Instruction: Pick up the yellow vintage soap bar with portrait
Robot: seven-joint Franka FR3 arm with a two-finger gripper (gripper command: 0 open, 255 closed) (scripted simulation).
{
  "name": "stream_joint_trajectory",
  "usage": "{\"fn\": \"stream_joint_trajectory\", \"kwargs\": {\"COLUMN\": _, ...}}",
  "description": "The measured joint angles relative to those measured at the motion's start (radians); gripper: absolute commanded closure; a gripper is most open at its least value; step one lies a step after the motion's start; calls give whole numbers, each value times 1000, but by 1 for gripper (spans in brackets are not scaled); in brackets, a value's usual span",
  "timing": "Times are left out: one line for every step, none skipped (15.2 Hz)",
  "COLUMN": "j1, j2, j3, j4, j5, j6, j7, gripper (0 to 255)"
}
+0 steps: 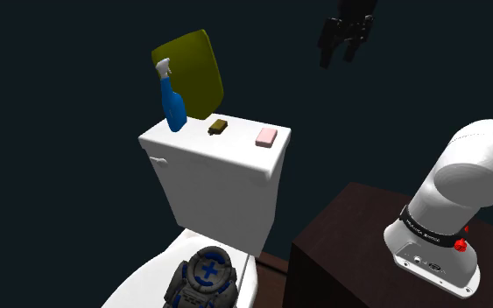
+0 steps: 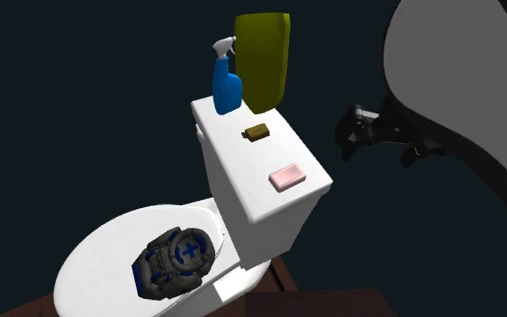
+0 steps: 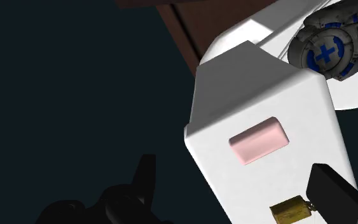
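Gripper (image 1: 338, 58) jaws wide, empty, clear of toilet tank lid (image 3: 298, 95). Yellow-brown soap bar (image 3: 290, 210) on lid beside one finger; pink soap (image 3: 259, 140) away from jaws, untouched. Closed toilet seat lid holds grey-blue gadget (image 2: 175, 259).

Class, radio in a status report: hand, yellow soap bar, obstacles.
Hand open, empty, up clear of tank lid. Yellow-brown soap bar on lid, untouched. Pink soap, blue spray bottle flank it, apart.

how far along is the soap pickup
Nothing done: the yellow soap lies untouched on the tank lid, near the pink soap. In hand: the gripper hangs open and empty, clear of the lid. Left: move over the yellow soap, descend, close, lift.
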Motion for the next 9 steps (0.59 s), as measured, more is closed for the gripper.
{"fn": "stream_joint_trajectory", "kwargs": {"j1": 0, "j2": 0, "j3": 0, "j4": 0, "j5": 0, "j6": 0, "j7": 0, "gripper": 0}}
{"fn": "stream_joint_trajectory", "kwargs": {"j1": -2, "j2": 8, "j3": 11, "j4": -4, "j5": 6, "j6": 11, "j7": 19, "gripper": 0}}
{"fn": "stream_joint_trajectory", "kwargs": {"j1": -6, "j2": 22, "j3": 27, "j4": -8, "j5": 14, "j6": 29, "j7": 49, "gripper": 0}}
{"fn": "stream_joint_trajectory", "kwargs": {"j1": -10, "j2": 28, "j3": 46, "j4": -17, "j5": 25, "j6": 43, "j7": 84, "gripper": 0}}
{"fn": "stream_joint_trajectory", "kwargs": {"j1": -16, "j2": 55, "j3": 70, "j4": -14, "j5": 36, "j6": 67, "j7": 125, "gripper": 0}}
{"fn": "stream_joint_trajectory", "kwargs": {"j1": -20, "j2": 72, "j3": 94, "j4": -15, "j5": 47, "j6": 86, "j7": 168, "gripper": 0}}
{"fn": "stream_joint_trajectory", "kwargs": {"j1": -26, "j2": 100, "j3": 120, "j4": -13, "j5": 58, "j6": 112, "j7": 212, "gripper": 0}}
{"fn": "stream_joint_trajectory", "kwargs": {"j1": -34, "j2": 132, "j3": 141, "j4": -4, "j5": 64, "j6": 136, "j7": 252, "gripper": 0}}
{"fn": "stream_joint_trajectory", "kwargs": {"j1": -41, "j2": 161, "j3": 164, "j4": -2, "j5": 72, "j6": 163, "j7": 295, "gripper": 0}}
